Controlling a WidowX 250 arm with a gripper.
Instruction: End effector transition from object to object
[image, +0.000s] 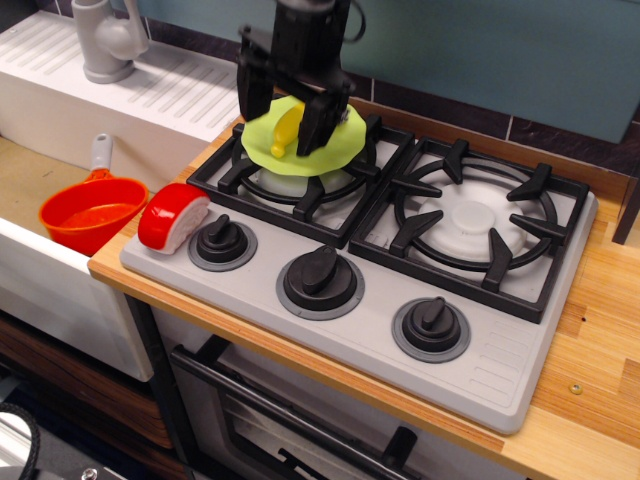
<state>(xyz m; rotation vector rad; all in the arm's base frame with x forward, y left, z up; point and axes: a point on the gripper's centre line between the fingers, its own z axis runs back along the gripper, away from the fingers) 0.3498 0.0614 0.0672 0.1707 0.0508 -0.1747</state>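
Clear right burner (478, 222); left burner blocked by green plate (305, 142) and yellow banana (286, 133).

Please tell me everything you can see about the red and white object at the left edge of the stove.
The red and white object is a small rounded block, glossy red on top with a white end face, plastic-looking. It lies on its side on the grey stove panel, at the front left corner, just left of the leftmost knob. Nothing grips it.

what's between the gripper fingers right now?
In the only view, the gripper is just over the green plate, with the yellow banana held tilted between its fingers.
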